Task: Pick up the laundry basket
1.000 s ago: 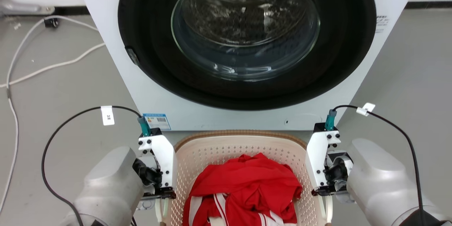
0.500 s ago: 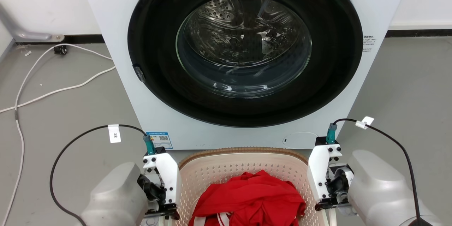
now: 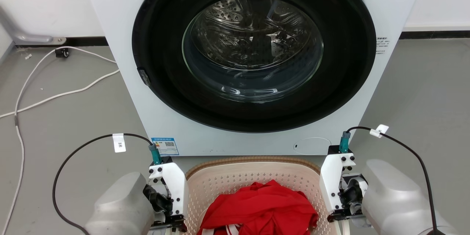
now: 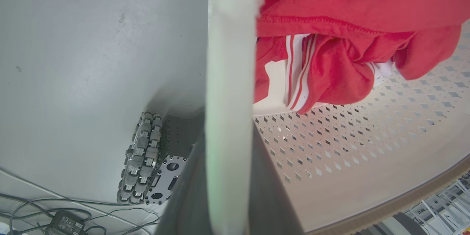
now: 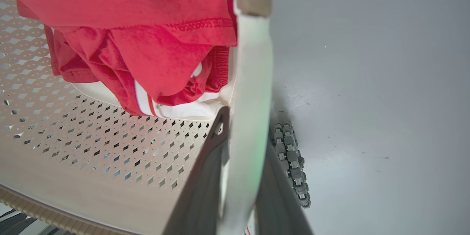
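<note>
A cream-white laundry basket (image 3: 227, 181) with a brown woven-look rim sits low in the head view, just in front of a white front-loading washer (image 3: 121, 62) whose round glass door (image 3: 253, 47) is closed. The robot's two pale forearms come in from the lower corners and flank the basket, wrists turned inward and pointing down along its sides.

In the left wrist view, the left gripper (image 4: 227, 136) has its two dark fingers (image 4: 270, 191) drawn narrow on either side of the basket's white left handle (image 4: 229, 62), clamping it. The right wrist view mirrors this: the right gripper (image 5: 246, 132) pinches the white right handle (image 5: 253, 80) between its fingers (image 5: 205, 183).

A crumpled red garment (image 3: 264, 205) with white stripes lies inside against the perforated wall. A black cable (image 3: 73, 154) loops from each wrist. Beside the basket on the grey floor (image 3: 55, 125), each wrist view shows one of the robot's roller wheels (image 4: 141, 154). White cords (image 3: 55, 95) trail across the floor to the left of the washer. Whether the basket's base touches the floor cannot be told.
</note>
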